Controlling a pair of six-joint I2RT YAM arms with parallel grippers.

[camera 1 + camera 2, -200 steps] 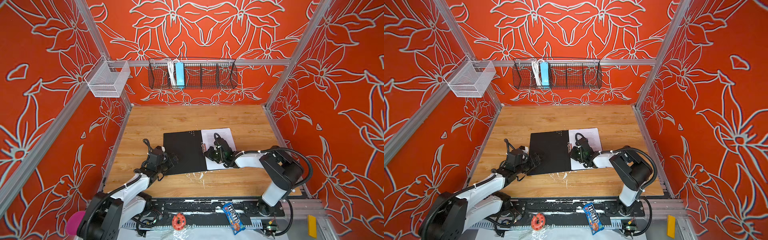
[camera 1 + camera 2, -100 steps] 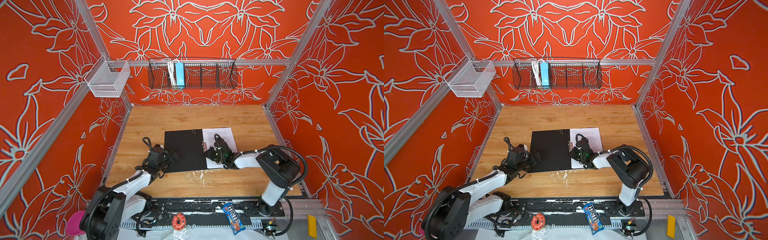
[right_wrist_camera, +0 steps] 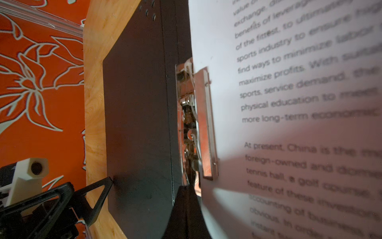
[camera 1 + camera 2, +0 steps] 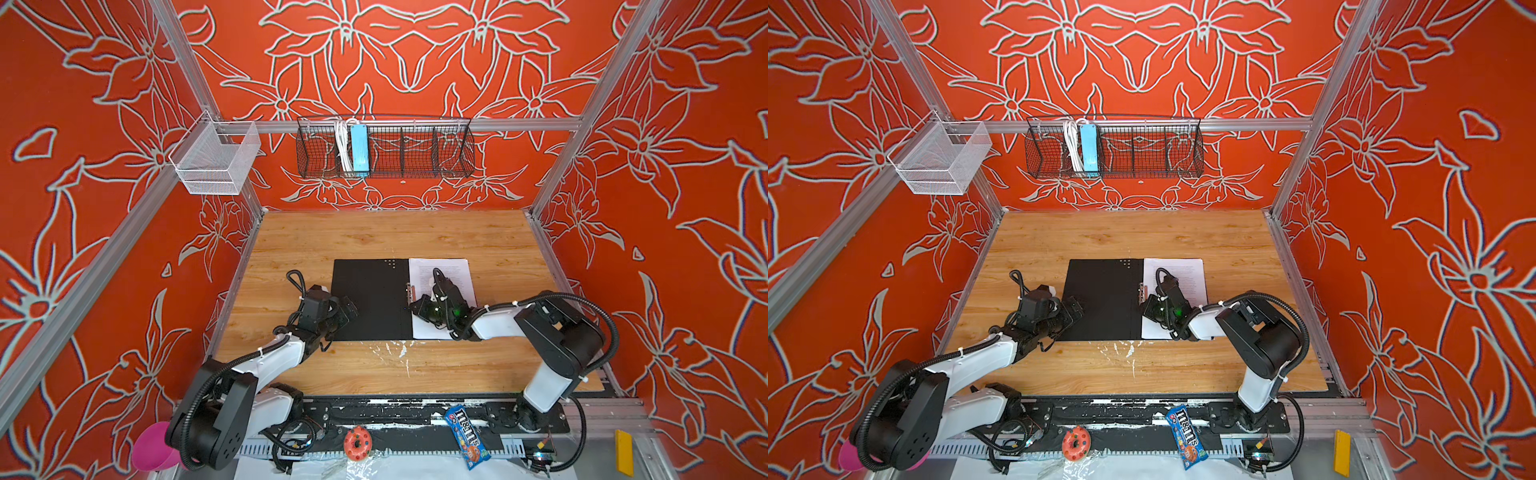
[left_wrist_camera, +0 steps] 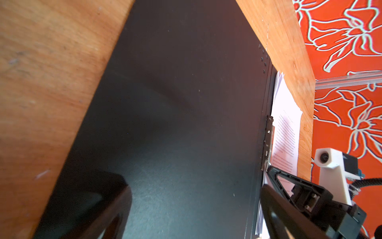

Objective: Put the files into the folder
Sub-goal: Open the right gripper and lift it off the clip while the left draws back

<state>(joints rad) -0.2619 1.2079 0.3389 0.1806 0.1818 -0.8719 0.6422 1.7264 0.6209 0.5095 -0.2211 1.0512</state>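
The folder (image 4: 370,299) (image 4: 1104,299) lies open on the wooden table, black inside up. The files (image 4: 451,272) (image 4: 1183,272), white printed sheets, rest on its right half beside the metal clip (image 4: 409,291) at the spine. My left gripper (image 4: 349,309) (image 4: 1076,309) is open at the folder's left edge; in the left wrist view its gripper (image 5: 190,211) straddles the black flap (image 5: 175,124). My right gripper (image 4: 415,308) (image 4: 1146,308) is shut, with its tip (image 3: 187,192) at the near end of the clip (image 3: 204,124), against the files' edge (image 3: 289,82).
A black wire basket (image 4: 384,147) holding a light-blue power strip (image 4: 359,147) hangs on the back wall. A white mesh basket (image 4: 216,160) hangs on the left. A candy bag (image 4: 467,436), a toy doughnut (image 4: 357,442) and a pink cup (image 4: 151,451) lie by the front rail.
The left gripper has crept a little toward the folder's left edge. The right gripper stays at the clip.
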